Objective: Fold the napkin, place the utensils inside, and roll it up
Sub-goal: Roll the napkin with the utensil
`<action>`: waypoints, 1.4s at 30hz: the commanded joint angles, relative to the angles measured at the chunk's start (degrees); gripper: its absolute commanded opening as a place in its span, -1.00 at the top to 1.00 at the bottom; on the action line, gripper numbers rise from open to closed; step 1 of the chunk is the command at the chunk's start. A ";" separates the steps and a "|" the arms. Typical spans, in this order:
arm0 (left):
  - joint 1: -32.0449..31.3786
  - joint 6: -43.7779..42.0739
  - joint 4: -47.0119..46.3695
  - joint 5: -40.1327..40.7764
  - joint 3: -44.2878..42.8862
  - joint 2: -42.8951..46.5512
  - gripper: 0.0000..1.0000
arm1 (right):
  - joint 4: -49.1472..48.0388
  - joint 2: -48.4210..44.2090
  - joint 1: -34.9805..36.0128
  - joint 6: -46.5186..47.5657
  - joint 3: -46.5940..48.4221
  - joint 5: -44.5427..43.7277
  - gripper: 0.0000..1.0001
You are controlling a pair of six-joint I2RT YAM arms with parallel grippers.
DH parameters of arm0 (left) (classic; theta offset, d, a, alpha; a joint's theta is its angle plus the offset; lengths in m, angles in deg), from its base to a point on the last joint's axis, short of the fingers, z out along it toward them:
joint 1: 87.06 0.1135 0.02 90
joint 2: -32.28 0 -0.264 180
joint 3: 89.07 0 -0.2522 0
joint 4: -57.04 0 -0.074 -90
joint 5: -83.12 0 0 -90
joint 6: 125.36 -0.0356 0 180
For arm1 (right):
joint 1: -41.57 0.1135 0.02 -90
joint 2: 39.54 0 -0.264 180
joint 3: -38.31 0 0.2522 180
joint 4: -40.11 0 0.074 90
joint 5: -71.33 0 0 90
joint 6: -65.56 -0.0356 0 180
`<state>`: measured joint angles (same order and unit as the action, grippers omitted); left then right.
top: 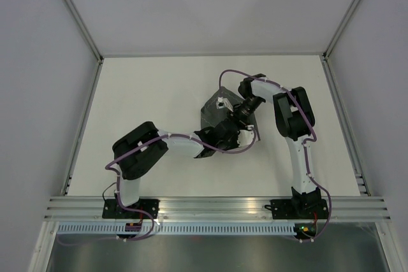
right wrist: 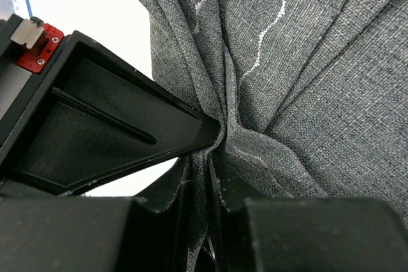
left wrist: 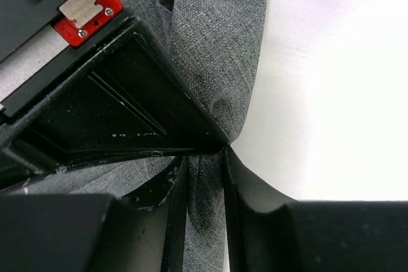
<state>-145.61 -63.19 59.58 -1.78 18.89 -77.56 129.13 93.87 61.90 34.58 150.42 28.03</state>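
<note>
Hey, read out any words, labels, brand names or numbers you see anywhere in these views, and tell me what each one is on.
No text can be read in any view.
On the red tab in the left wrist view: a bare metal plate and screws, no lettering.
On the napkin: a pale stitched line, no lettering.
A white fleck by it in the top view: too small to tell.

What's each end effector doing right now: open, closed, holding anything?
Left end effector: closed on a fold of the napkin.
Right end effector: closed, pinching the napkin.
</note>
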 commanded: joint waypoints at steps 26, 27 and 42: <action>9.59 7.88 28.53 -35.07 -12.55 -12.32 0.94 | -17.16 -15.27 -14.45 -11.04 -4.56 4.63 -0.37; 9.85 8.14 29.15 -36.64 -12.91 -12.85 0.94 | -19.26 -17.45 -14.88 -10.86 -6.92 4.72 -0.38; 15.30 10.69 45.32 -51.59 -26.26 -22.69 0.94 | -61.43 -54.45 -9.72 -9.10 -55.15 -9.04 -0.41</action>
<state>-129.21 -54.80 89.63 -51.02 -9.35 -93.23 83.10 44.49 48.83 23.74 102.20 24.75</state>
